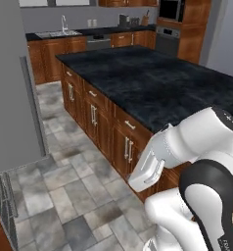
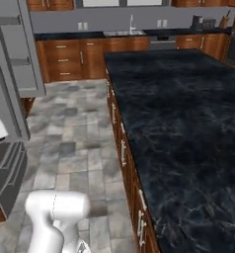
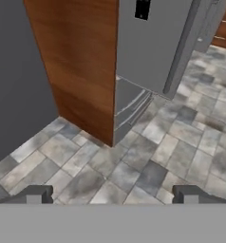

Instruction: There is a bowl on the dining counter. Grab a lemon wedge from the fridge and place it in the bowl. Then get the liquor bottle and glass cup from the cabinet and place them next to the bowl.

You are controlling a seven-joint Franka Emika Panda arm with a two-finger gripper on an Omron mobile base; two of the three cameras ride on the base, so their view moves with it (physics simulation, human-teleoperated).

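Note:
My gripper [image 3: 112,195] is open, nothing between its two dark fingertips [image 3: 34,193], and it hangs over the grey tiled floor. Ahead of it stands the fridge [image 3: 148,47], grey, with a black display panel, a long bar handle and lower drawers, against a brown wood side panel. The fridge's grey side [image 1: 11,98] fills the left of the left base view. The dining counter [image 1: 152,78], black marble-look on a brown wood base, stretches to my right [image 2: 188,123]; the stretch of its top in view is bare. The bowl, lemon wedge, liquor bottle and glass cup are out of view.
A wide strip of tiled floor [image 2: 75,148] runs between the fridge and the dining counter. Brown base cabinets with a sink [image 1: 59,33] line the back wall. A wall oven [image 1: 170,12] stands at the far right.

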